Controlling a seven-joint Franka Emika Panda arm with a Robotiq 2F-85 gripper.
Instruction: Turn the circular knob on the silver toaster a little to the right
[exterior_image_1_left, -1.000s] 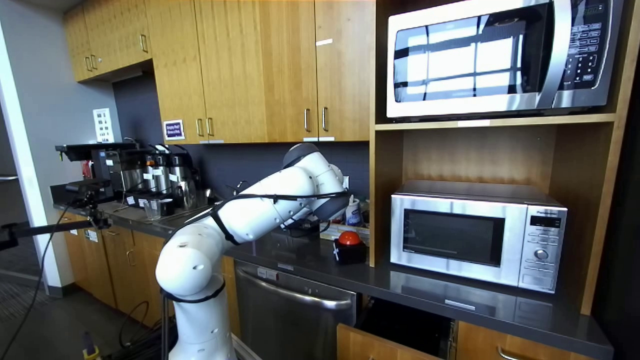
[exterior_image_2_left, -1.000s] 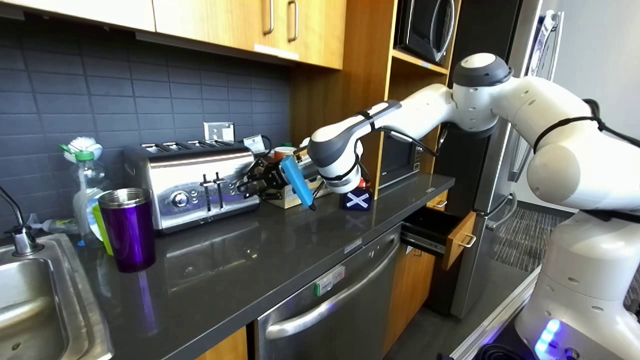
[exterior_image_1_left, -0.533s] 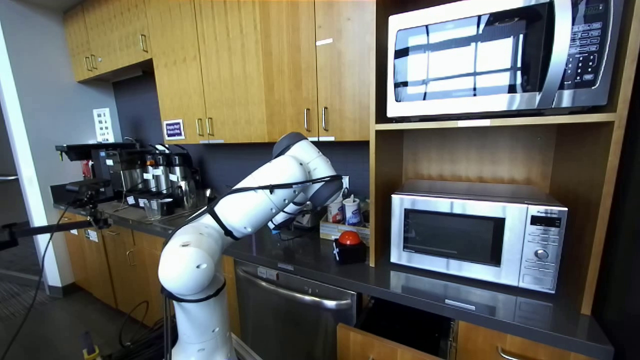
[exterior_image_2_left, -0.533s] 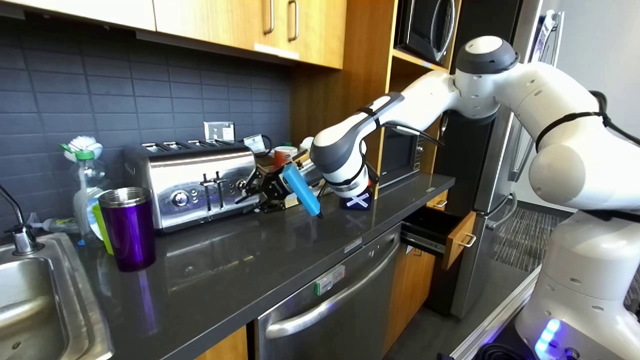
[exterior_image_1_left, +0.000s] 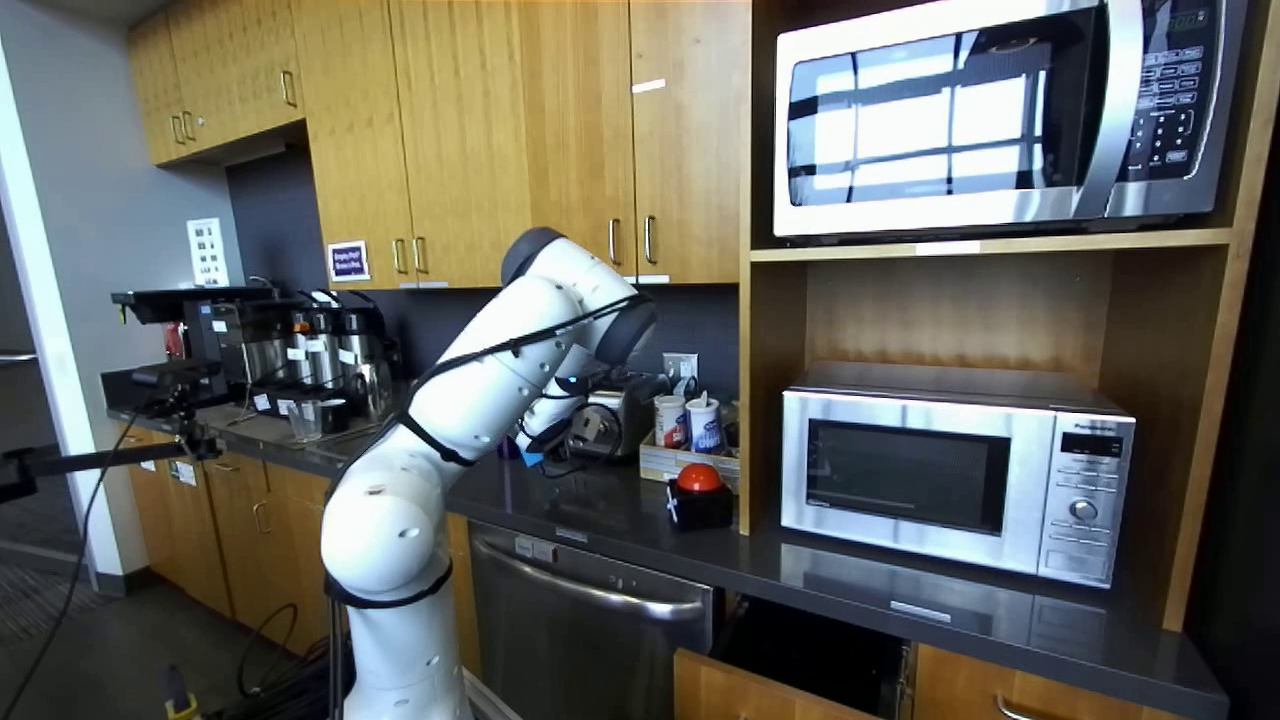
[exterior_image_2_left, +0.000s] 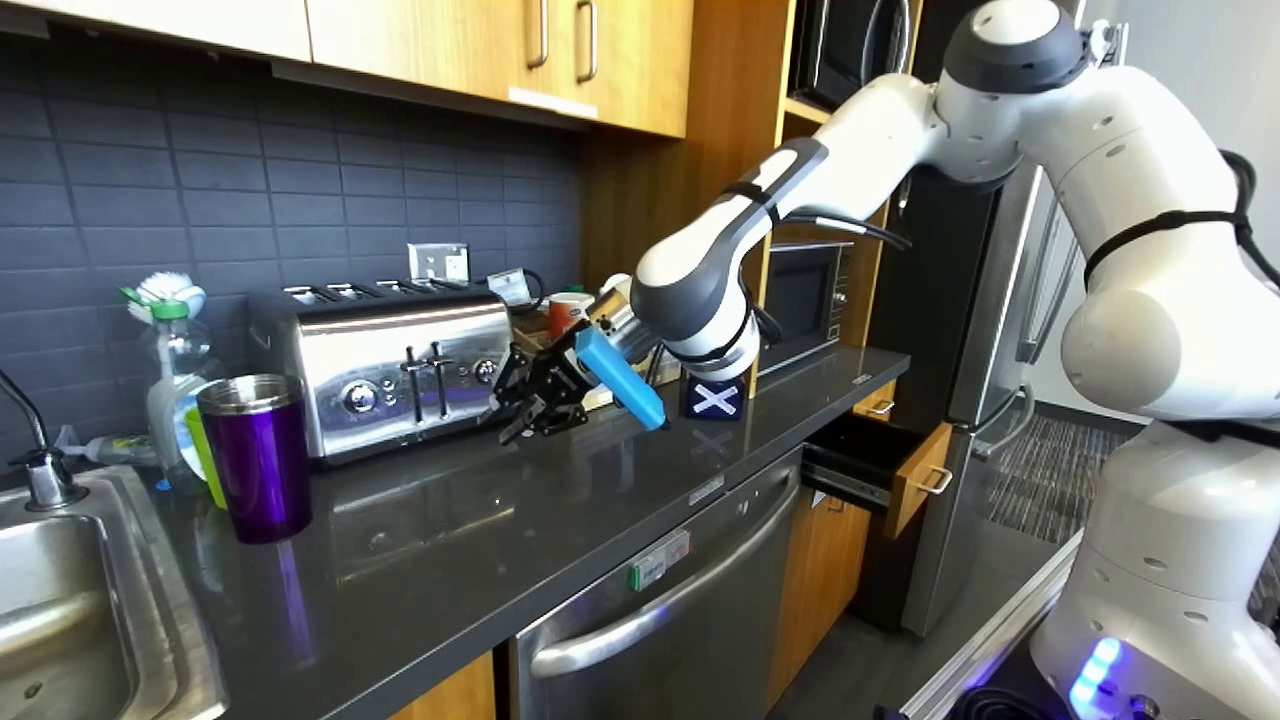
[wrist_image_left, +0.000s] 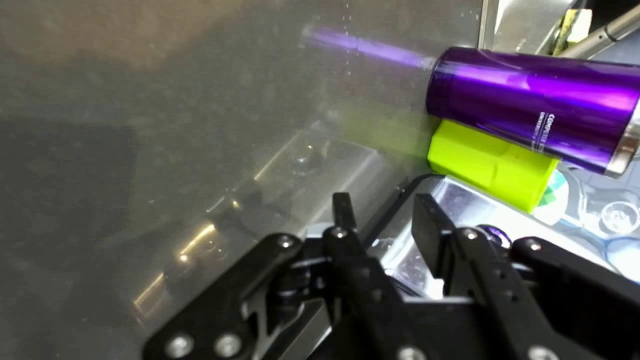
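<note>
So on my wrist feed the gripper (wrist_image_left: 384, 205) has its two black fingers (wrist_image_left: 344, 212) parted, with a clear gap between the tips. It's angled down to the left, near the right end of the silver toaster (exterior_image_2_left: 400, 340); I can't tell from here whether they touch. Toaster's a long boxy thing, mirror-shiny metal front, darker top, sitting on the far side of the counter (exterior_image_2_left: 450, 550) by the wall (exterior_image_2_left: 230, 240). Past its left end there's a glossy purple tumbler (exterior_image_2_left: 255, 465) standing upright, a lime-green boxy thing (wrist_image_left: 485, 160) just beside it, and a clear bottle (exterior_image_2_left: 180, 370) with a green cap farther back.

Counts: two round knobs (exterior_image_2_left: 360, 397) on the toaster front, one toward each end, and two black levers (exterior_image_2_left: 413, 385) between them. Off to the right I've got one red dome button (exterior_image_1_left: 699, 478) on a black box (exterior_image_1_left: 700, 508), two canisters (exterior_image_1_left: 705, 428) in a low tray (exterior_image_1_left: 658, 464), and two microwaves (exterior_image_1_left: 900, 470), one above the other.

Counter's dark and polished enough that I see the toaster reflected in it. Dark tile on the wall, wood cabinets (exterior_image_1_left: 470, 150) above, stainless dishwasher (exterior_image_1_left: 590, 640) below, steel sink (exterior_image_2_left: 165, 620) at left, one drawer (exterior_image_2_left: 910, 490) pulled out at right.
</note>
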